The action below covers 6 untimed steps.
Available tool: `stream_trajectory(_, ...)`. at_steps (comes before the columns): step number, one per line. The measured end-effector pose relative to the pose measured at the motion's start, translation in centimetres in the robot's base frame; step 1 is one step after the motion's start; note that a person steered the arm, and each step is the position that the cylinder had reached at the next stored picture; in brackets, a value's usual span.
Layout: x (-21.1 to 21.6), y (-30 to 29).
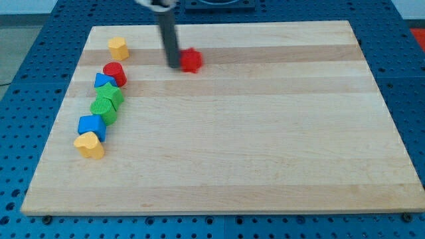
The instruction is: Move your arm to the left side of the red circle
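— Pincer state: can we tell?
— We cannot. Only a straight dark rod shows, and my tip [174, 65] rests on the pale, striped wooden desk [265, 146], just beside the view's left of a small red block [192, 60] whose shape we cannot make out.
— And the red circle [114, 73]?
— We see it near the desk's left edge, well apart from my tip, on the view's left of it. It is a smooth, short round piece, flat face up, so it has no long axis or heading.
— Its neighbours?
— A yellow block [118, 48] above. Below, a blue triangle [103, 81] touches it, then a green star [111, 95], a ribbed green circle [103, 108], a blue block [91, 125] and a yellow heart [89, 145].
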State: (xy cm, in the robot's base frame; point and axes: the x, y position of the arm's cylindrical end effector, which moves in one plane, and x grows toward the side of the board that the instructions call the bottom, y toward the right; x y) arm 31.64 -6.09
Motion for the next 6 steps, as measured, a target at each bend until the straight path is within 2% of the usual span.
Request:
stream_trajectory(1,-0.3,3.8)
stream_trajectory(3,-0.2,-11.4)
stream_trajectory(5,-1.5,-18.8)
stream_trajectory(6,0.3,-22.5)
